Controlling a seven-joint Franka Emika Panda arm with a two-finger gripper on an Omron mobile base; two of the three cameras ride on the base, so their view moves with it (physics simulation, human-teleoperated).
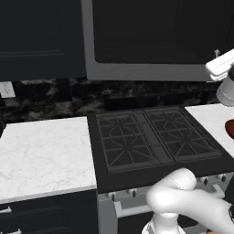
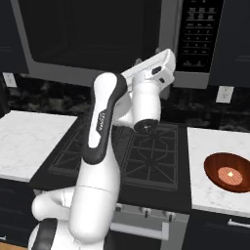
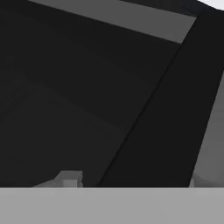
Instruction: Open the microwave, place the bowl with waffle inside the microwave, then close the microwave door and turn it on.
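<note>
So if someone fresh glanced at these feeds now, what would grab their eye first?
The white arm with dark joints rearing over the black gas stove, its hand raised to the wide grey-silver microwave's dark glass door. Next, the reddish-brown bowl holding a waffle, sitting on the white marble counter right of the stove.

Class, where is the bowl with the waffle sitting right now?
In the right base view the bowl sits on the white counter to the right of the stove, below the microwave control panel side.
</note>
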